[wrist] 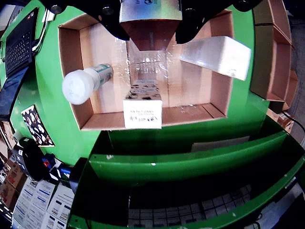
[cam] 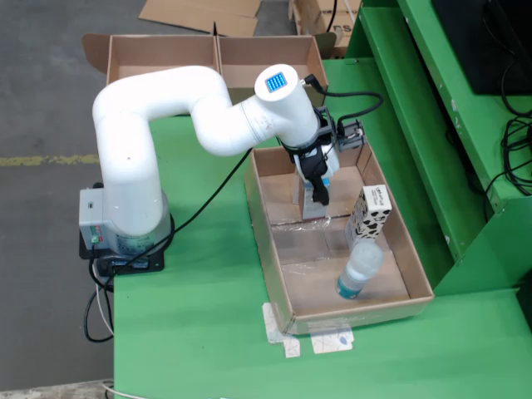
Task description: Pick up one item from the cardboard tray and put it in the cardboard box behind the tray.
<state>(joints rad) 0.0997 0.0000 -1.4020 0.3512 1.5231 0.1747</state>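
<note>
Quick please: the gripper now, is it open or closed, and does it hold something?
Gripper: closed on a silver carton, held just above the cardboard tray.

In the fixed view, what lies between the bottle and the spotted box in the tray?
Nothing lies between them. In the fixed view, the bottle stands just in front of the spotted box, inside the cardboard tray; only bare tray floor with clear tape shows nearby.
</note>
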